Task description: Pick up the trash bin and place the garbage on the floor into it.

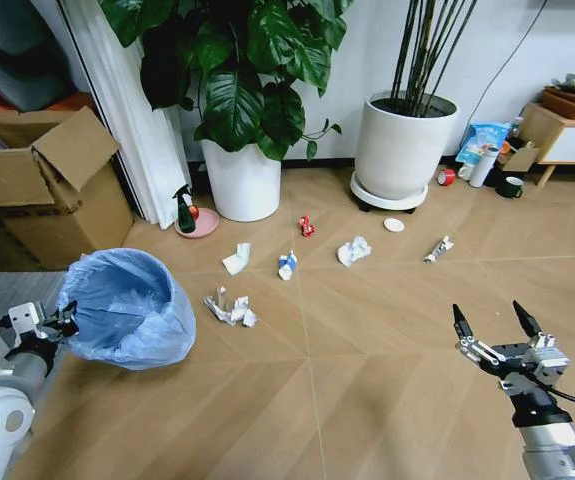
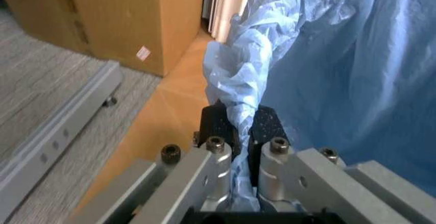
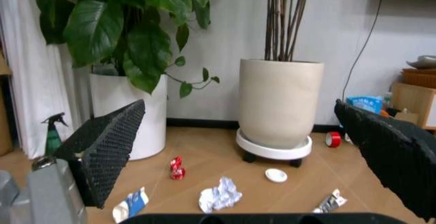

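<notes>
the left gripper (image 2: 237,127) has its fingers (image 2: 219,124) pressed together on a twisted fold of the light-blue bag at the rim of the trash bin (image 1: 127,305). the bin stands tilted just beyond those fingers, mouth up, on the floor (image 1: 367,350). behind them stands a cardboard box (image 1: 52,190).

the right gripper (image 1: 497,320) hovers high with its fingers (image 1: 460,324) spread wide, holding nothing. ahead of them the garbage lies scattered: a crumpled paper wad (image 1: 353,250), a slim wrapper (image 1: 439,248), a small white disc (image 1: 394,225), a red wrapper (image 1: 306,226), and further wads (image 1: 229,307) nearer the bin. beyond that stand two white plant pots (image 1: 403,145).
</notes>
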